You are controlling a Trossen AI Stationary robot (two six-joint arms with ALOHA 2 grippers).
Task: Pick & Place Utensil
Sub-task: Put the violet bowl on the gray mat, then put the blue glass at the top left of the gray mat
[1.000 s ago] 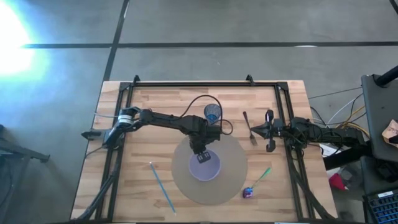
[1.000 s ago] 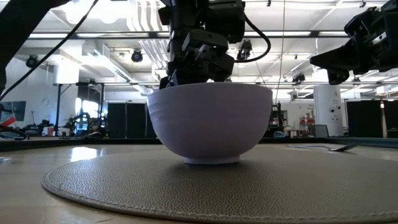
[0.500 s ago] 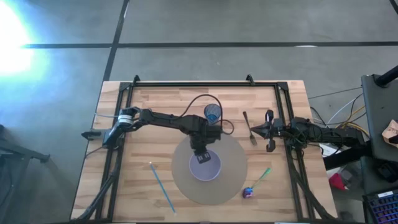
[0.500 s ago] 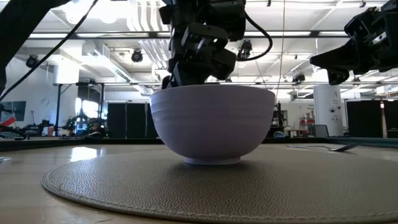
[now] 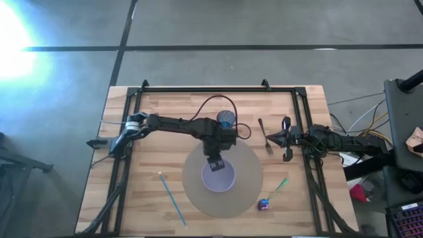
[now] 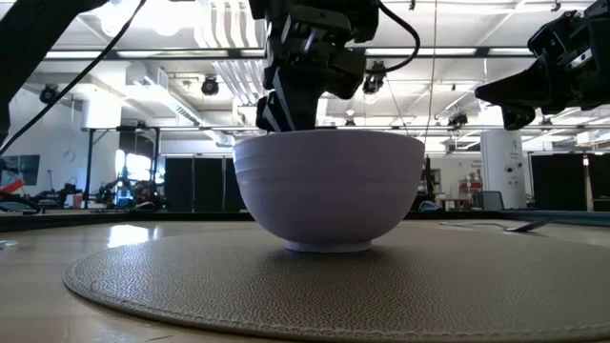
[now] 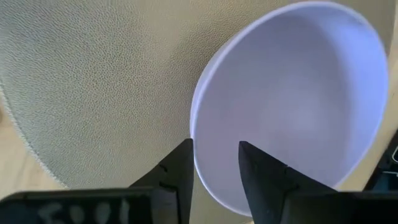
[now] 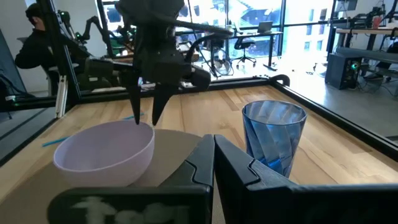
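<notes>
Open workshop hall, grey concrete floor; wooden table under a black frame, with a seated person in the background of the right wrist view.

1. Round leather-like mat, centre of the table toward 6 o'clock. Serves as the place setting, by my reading.
2. Lavender bowl, upright on the mat, seemingly empty. It sits square on the mat, which suggests it has been set there deliberately.
3. Left gripper, just above the bowl's rim at the bowl's 12 o'clock. Fingers parted, one either side of the rim in the wrist view, nothing between them; the spacing looks like a release of the bowl.
4. Blue tumbler, off the mat at its 12 o'clock, near the left arm.
5. Fork, the likely utensil to be moved: lying flat on bare wood at the mat's 1 o'clock, just beside the right gripper and untouched.
6. Right gripper, at the table's 3 o'clock side, fingers pressed together, empty. Parked by the fork, probably for that pick.
7. Green-handled utensil, by the mat's edge at 4 o'clock, ending at a small purple object I cannot identify.
8. Light blue stick, at 8 o'clock, well apart from the rest.
</notes>
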